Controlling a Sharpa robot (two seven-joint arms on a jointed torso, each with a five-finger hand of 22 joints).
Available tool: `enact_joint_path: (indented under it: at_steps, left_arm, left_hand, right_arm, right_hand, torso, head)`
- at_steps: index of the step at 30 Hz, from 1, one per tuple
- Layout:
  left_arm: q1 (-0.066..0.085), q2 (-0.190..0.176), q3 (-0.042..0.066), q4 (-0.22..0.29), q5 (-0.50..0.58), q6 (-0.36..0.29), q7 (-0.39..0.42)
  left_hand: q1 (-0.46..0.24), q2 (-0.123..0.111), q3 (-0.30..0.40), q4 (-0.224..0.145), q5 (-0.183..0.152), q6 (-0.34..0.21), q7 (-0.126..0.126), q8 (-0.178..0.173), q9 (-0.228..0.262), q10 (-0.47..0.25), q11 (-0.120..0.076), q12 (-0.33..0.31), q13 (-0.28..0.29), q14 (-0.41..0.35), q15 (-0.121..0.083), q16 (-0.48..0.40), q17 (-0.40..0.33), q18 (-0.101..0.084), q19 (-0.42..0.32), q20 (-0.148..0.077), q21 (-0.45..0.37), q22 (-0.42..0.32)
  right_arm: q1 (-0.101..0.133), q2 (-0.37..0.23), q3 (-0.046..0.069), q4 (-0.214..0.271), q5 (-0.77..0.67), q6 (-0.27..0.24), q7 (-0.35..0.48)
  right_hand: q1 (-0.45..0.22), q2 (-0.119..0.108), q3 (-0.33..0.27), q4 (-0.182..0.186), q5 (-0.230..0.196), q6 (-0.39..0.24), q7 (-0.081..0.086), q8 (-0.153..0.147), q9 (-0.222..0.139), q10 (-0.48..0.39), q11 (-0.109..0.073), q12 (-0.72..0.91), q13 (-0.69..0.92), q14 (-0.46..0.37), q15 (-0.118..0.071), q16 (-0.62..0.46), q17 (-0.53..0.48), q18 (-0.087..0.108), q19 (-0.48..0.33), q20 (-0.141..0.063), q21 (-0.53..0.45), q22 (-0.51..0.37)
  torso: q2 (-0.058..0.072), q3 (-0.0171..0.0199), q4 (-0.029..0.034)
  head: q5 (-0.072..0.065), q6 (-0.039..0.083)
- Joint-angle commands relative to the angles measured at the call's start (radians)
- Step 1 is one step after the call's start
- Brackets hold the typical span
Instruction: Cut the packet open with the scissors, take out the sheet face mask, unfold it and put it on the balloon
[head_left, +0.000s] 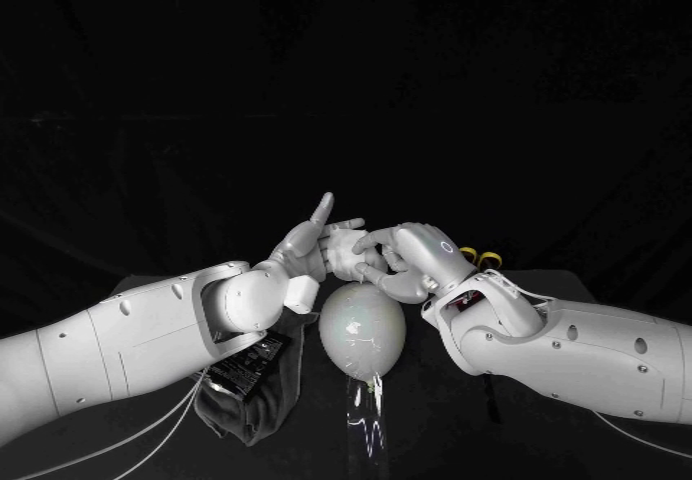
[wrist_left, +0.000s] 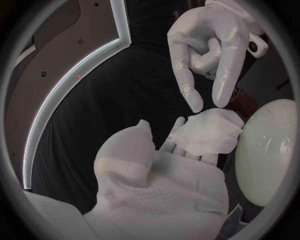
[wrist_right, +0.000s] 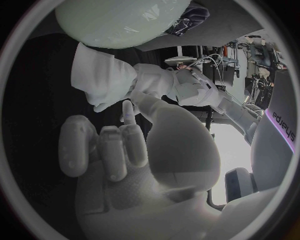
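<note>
Since the mask (wrist_left: 209, 132) is out but folded, we must unfold it onto the balloon (head_left: 362, 328) | left hand (wrist_left: 162, 185) holds it | right hand (wrist_left: 209, 55) at the mask's edge, half-curled

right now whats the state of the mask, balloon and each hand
mask: out of its packet, folded, resting on the left hand's fingers
balloon: inflated, bare, no mask on it
left hand: holds the mask
right hand: a fingertip at the mask's edge, grip unclear
</note>
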Motion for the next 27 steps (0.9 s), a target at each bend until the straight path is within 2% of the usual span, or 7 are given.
enact_joint_path:
  at_steps: [1,12,19,22,25,27]
  left_arm:
    - [0.002,0.001,0.001,0.005,-0.012,0.000,0.010]
    - [0.002,0.001,0.001,0.008,-0.013,0.004,0.009]
    - [0.002,0.001,0.001,0.009,-0.016,0.004,0.006]
    - [0.002,0.001,0.001,0.009,-0.018,0.004,0.004]
    - [0.002,0.002,0.001,0.009,-0.019,0.005,0.004]
    - [0.002,0.002,0.001,0.009,-0.020,0.005,0.004]
  left_hand:
    - [0.003,0.005,-0.008,0.002,-0.004,-0.010,0.130,-0.005,-0.002,-0.007,0.000,-0.006,-0.001,-0.009,-0.002,-0.006,-0.001,-0.010,-0.008,-0.001,-0.004,-0.001]
    - [0.004,0.012,-0.021,0.002,-0.004,-0.038,0.130,-0.017,-0.010,-0.003,0.000,-0.004,0.000,-0.004,-0.002,-0.003,-0.001,-0.010,-0.006,-0.001,-0.003,0.001]
    - [0.004,0.013,-0.024,0.002,-0.004,-0.043,0.130,-0.019,-0.011,-0.003,0.000,-0.004,0.000,-0.004,-0.002,-0.003,-0.001,-0.010,-0.006,-0.001,-0.003,0.001]
    - [0.004,0.017,-0.039,0.002,-0.004,-0.074,0.130,-0.032,-0.020,-0.006,-0.001,-0.004,0.000,-0.003,-0.002,-0.002,-0.002,-0.010,-0.007,-0.001,-0.002,0.001]
    - [0.010,0.022,-0.056,0.002,-0.004,-0.153,0.127,-0.062,-0.038,-0.007,-0.001,-0.004,0.000,0.004,-0.003,0.000,-0.001,-0.010,-0.009,-0.001,-0.001,0.001]
    - [0.010,0.022,-0.056,0.002,-0.004,-0.153,0.127,-0.062,-0.038,-0.007,-0.001,-0.004,0.000,0.004,-0.003,0.000,-0.001,-0.010,-0.009,-0.001,-0.001,0.001]
  right_arm:
    - [0.001,0.014,0.002,-0.015,-0.059,-0.035,-0.036]
    - [0.005,0.056,0.006,-0.069,-0.080,-0.028,-0.073]
    - [0.006,0.080,0.009,-0.096,-0.068,-0.048,-0.083]
    - [0.007,0.089,0.010,-0.106,-0.058,-0.052,-0.088]
    - [0.007,0.098,0.012,-0.116,-0.042,-0.054,-0.087]
    - [0.007,0.102,0.012,-0.121,-0.032,-0.055,-0.086]
  right_hand:
    - [0.015,0.004,0.008,-0.001,0.005,-0.005,0.002,-0.007,-0.002,0.057,0.005,-0.006,0.202,0.104,0.004,0.004,0.263,0.013,-0.005,-0.003,-0.005,0.184]
    - [0.015,0.003,0.009,0.001,0.003,-0.005,0.003,-0.009,-0.002,0.056,0.006,-0.009,0.200,0.104,0.004,0.004,0.263,0.013,-0.005,-0.002,-0.006,0.184]
    - [0.006,0.006,0.010,0.014,0.003,-0.003,0.004,-0.015,-0.004,0.057,0.008,-0.007,0.202,0.104,0.006,0.004,0.263,0.013,-0.004,-0.001,-0.005,0.184]
    - [0.004,0.007,0.010,0.019,0.002,0.003,0.003,-0.014,-0.004,0.058,0.007,-0.005,0.203,0.104,0.006,0.004,0.263,0.012,-0.003,-0.001,-0.004,0.185]
    - [-0.002,0.006,0.008,0.025,0.001,0.003,0.003,-0.016,-0.004,0.059,0.007,-0.004,0.204,0.104,0.006,0.004,0.263,0.012,-0.003,0.000,-0.004,0.185]
    - [-0.004,0.006,0.008,0.028,0.001,0.003,0.003,-0.017,-0.004,0.059,0.007,-0.004,0.204,0.104,0.006,0.004,0.263,0.012,-0.003,0.000,-0.004,0.185]
  torso:
    - [-0.001,-0.0008,0.0005]
    - [0.000,-0.0013,0.0016]
    - [-0.001,-0.0008,0.0011]
    - [-0.001,-0.0010,0.0007]
    - [-0.001,-0.0009,0.0010]
    - [-0.001,-0.0009,0.0013]
  head:
    - [-0.001,0.001]
    - [-0.001,0.006]
    - [-0.001,0.006]
    - [0.000,0.006]
    - [0.000,0.008]
    - [0.000,0.008]
